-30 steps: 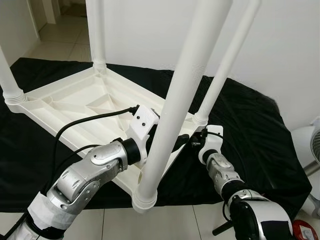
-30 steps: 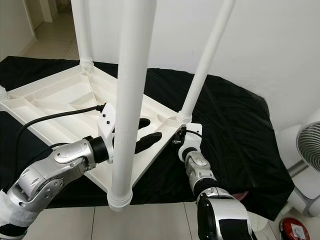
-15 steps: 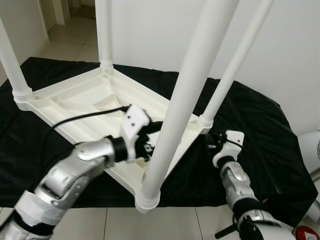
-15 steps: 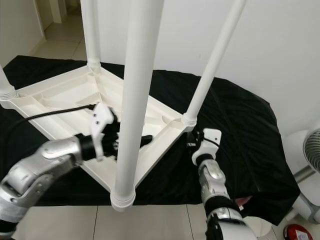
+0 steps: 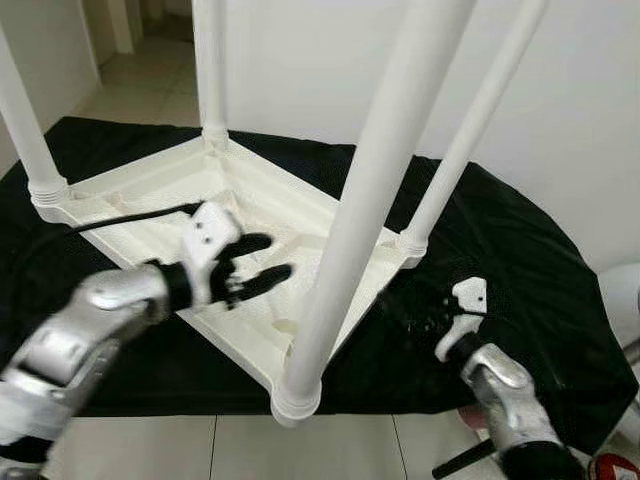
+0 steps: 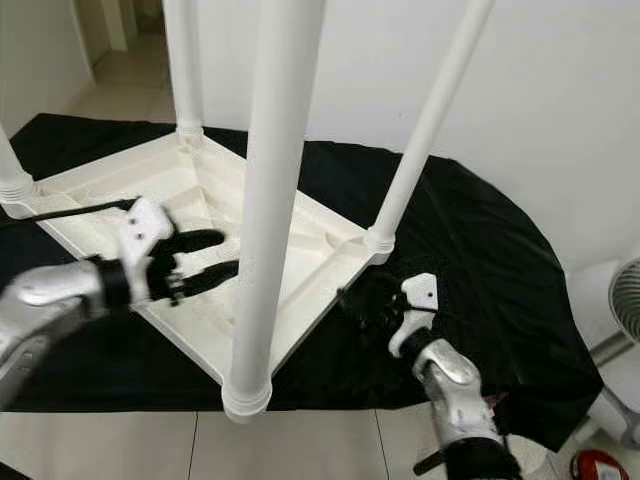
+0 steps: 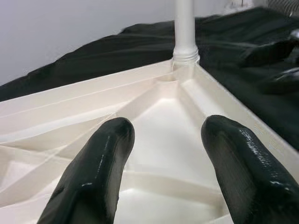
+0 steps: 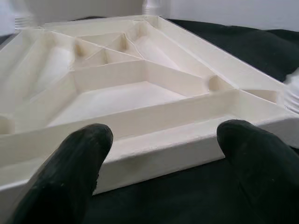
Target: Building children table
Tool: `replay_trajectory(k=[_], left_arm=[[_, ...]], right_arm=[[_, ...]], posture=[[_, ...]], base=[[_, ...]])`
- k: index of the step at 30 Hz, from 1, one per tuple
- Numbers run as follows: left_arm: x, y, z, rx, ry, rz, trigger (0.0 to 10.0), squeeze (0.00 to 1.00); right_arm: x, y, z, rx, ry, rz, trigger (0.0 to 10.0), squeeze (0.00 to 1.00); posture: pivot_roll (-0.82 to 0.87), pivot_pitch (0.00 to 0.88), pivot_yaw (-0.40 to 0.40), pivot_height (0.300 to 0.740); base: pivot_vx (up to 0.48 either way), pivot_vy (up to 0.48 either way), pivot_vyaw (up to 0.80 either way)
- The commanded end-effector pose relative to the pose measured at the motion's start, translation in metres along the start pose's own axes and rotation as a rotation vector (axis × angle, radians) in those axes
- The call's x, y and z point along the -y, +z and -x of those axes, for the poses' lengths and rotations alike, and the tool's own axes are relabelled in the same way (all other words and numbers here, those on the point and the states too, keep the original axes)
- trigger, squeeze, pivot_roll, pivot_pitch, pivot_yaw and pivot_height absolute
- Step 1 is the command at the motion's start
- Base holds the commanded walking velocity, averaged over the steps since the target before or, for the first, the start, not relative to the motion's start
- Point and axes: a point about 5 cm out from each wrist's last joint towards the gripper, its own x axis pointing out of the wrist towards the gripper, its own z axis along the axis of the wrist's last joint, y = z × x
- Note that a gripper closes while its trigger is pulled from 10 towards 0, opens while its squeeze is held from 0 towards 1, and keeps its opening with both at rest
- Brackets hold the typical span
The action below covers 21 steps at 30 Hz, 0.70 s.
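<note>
White plastic children's table (image 5: 250, 250) lies upside down on black cloth (image 5: 520, 260), legs fitted; left claw (image 5: 255, 270) and right claw (image 6: 375, 300) gape empty, apparently released.

A black cloth (image 5: 520, 240) covers a low surface that stands on a floor (image 5: 130, 445) of pale tiles with dark joints. Behind it rises a plain white wall (image 5: 300, 70). At the far left a tiled passage (image 5: 150, 70) leads away. A white fan (image 6: 625, 300) stands at the right edge.
</note>
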Motion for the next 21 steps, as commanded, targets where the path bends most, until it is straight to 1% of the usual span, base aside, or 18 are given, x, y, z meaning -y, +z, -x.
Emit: replay_trajectory(k=[1, 2, 3, 4, 5, 6, 8, 9, 12, 13, 15, 17, 21], left_arm=[[-0.004, -0.008, 0.003, -0.073, -0.042, -0.073, 10.0, 0.0], [-0.005, -0.009, 0.005, -0.09, -0.044, -0.087, 10.0, 0.0], [-0.005, -0.009, 0.005, -0.09, -0.044, -0.087, 10.0, 0.0], [-0.006, -0.009, 0.006, -0.097, -0.048, -0.094, 10.0, 0.0], [-0.006, -0.009, 0.006, -0.097, -0.048, -0.094, 10.0, 0.0], [-0.006, -0.01, 0.006, -0.107, -0.057, -0.107, 10.0, 0.0], [-0.006, -0.016, 0.01, -0.165, -0.098, -0.145, 10.0, 0.0], [-0.006, -0.016, 0.01, -0.165, -0.098, -0.145, 10.0, 0.0], [-0.006, -0.027, 0.018, -0.266, -0.154, -0.177, 10.0, 0.0], [-0.006, -0.027, 0.018, -0.266, -0.154, -0.177, 10.0, 0.0], [-0.006, -0.034, 0.023, -0.334, -0.196, -0.205, 10.0, 0.0], [-0.006, -0.04, 0.025, -0.39, -0.216, -0.243, 10.0, 0.0], [-0.005, -0.044, 0.024, -0.416, -0.229, -0.274, 10.0, 0.0]], right_arm=[[-0.009, 0.004, 0.0, -0.052, 0.147, 0.019, 10.0, 0.85], [-0.013, 0.005, -0.002, -0.066, 0.203, 0.028, 10.0, 0.0], [-0.013, 0.005, -0.002, -0.066, 0.203, 0.028, 10.0, 0.0], [-0.017, 0.006, -0.002, -0.075, 0.239, 0.032, 10.0, 0.0], [-0.017, 0.006, -0.002, -0.075, 0.239, 0.032, 10.0, 0.0], [-0.021, 0.006, -0.004, -0.079, 0.269, 0.037, 10.0, 0.0], [-0.03, 0.008, -0.007, -0.092, 0.337, 0.055, 10.0, 0.0], [-0.03, 0.008, -0.007, -0.092, 0.337, 0.055, 10.0, 0.0], [-0.031, 0.01, -0.011, -0.104, 0.346, 0.07, 10.0, 0.0], [-0.031, 0.01, -0.011, -0.104, 0.346, 0.07, 10.0, 0.0], [-0.029, 0.015, -0.01, -0.11, 0.349, 0.065, 10.0, 0.0], [-0.027, 0.018, -0.008, -0.113, 0.349, 0.062, 10.0, 0.0], [-0.026, 0.019, -0.007, -0.115, 0.347, 0.063, 10.0, 0.0]], posture=[[0.03, 0.0, -0.114, 0.74], [0.03, 0.0, -0.114, 0.74], [0.03, 0.0, -0.114, 0.74], [0.03, 0.0, -0.114, 0.74], [0.03, 0.0, -0.114, 0.74], [0.04, 0.0, -0.118, 0.74], [0.04, 0.0, -0.123, 0.74], [0.04, 0.0, -0.123, 0.74], [0.04, 0.0, -0.126, 0.74], [0.04, 0.0, -0.126, 0.74], [0.04, 0.0, -0.126, 0.74], [0.04, 0.0, -0.126, 0.74], [0.03, 0.0, -0.121, 0.74]], base=[[0.0, 0.0, 0.0], [0.0, 0.0, 0.0], [0.0, 0.0, 0.0], [0.0, 0.0, 0.0], [0.0, 0.0, 0.0], [0.0, 0.0, 0.0], [0.0, 0.0, 0.0], [0.0, 0.0, 0.0], [0.0, 0.0, 0.0], [0.0, 0.0, 0.0], [0.0, 0.0, 0.0], [0.0, 0.0, 0.0], [0.0, 0.0, 0.0]])
